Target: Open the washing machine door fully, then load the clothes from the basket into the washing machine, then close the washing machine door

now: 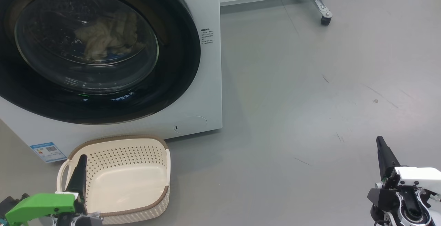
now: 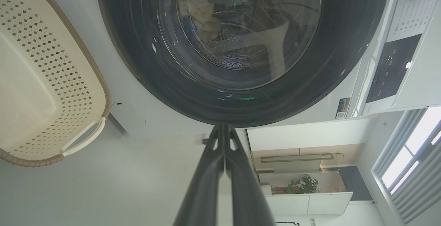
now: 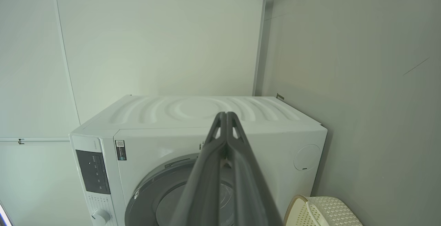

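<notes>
Both are pressed together and empty: left gripper (image 1: 82, 160), right gripper (image 1: 380, 143). Ahead of the left gripper the washing machine door (image 1: 179, 64) sits shut, soft light clothes (image 1: 106, 36) behind it. It looks rigid, weighty and slick, so its outer rim seems the likeliest hold.

The washing machine (image 1: 203, 81) stood on the floor (image 1: 293, 98) at the left of the head view, its washing machine door (image 1: 182, 64) lying against its front. The clothes (image 1: 103, 38) lay inside the drum, behind the door's glass. The basket (image 1: 120, 138) sat on the floor just before the machine, below the door. A label sticker (image 1: 48, 151) was on the machine's front, just behind the basket's left end. The left claw (image 1: 82, 158) hung at the basket's left handle; the right claw (image 1: 380, 141) was far to the right, well apart from both. A caster (image 1: 325, 20) stood behind, right of the machine
</notes>
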